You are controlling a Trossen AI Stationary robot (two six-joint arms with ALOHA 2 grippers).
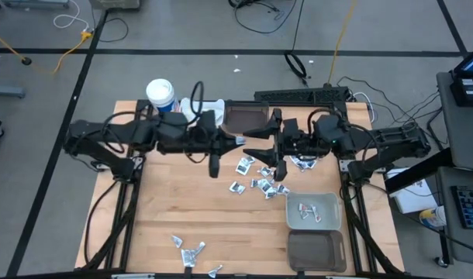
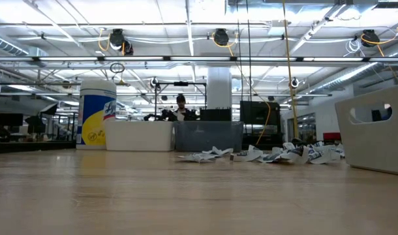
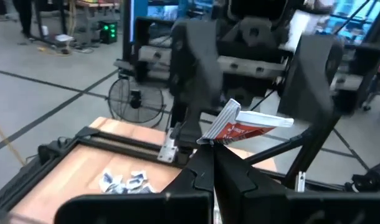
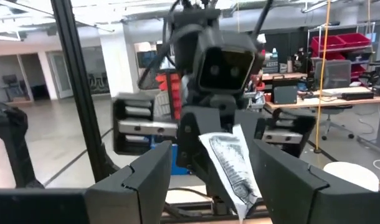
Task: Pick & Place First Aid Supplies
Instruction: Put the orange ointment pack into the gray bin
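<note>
High over the table's middle my two grippers face each other. My left gripper [image 3: 209, 155] is shut on one first aid packet [image 3: 240, 127], white with red print on one face and dark print on the other [image 4: 230, 165]. My right gripper [image 4: 218, 177] is open; its fingers stand on either side of that packet without touching it. In the high view the left gripper [image 1: 238, 140] and the right gripper [image 1: 257, 144] meet above a scatter of loose packets [image 1: 260, 177] lying flat on the wood. My left gripper pinches the packet by one end [image 3: 210, 139] between its two shut fingertips. The fingers come about level from the table's left. The packet is lifted clear of the table and sticks out past the fingertips, tilted, between the right gripper's fingers.
A grey bin [image 1: 329, 203] holding a few packets and a dark bin [image 1: 315, 249] stand at the near right. A white bin [image 1: 209, 107], a dark bin [image 1: 246, 116] and a white-lidded wipes canister stand at the far edge. More packets [image 1: 190, 249] lie near left.
</note>
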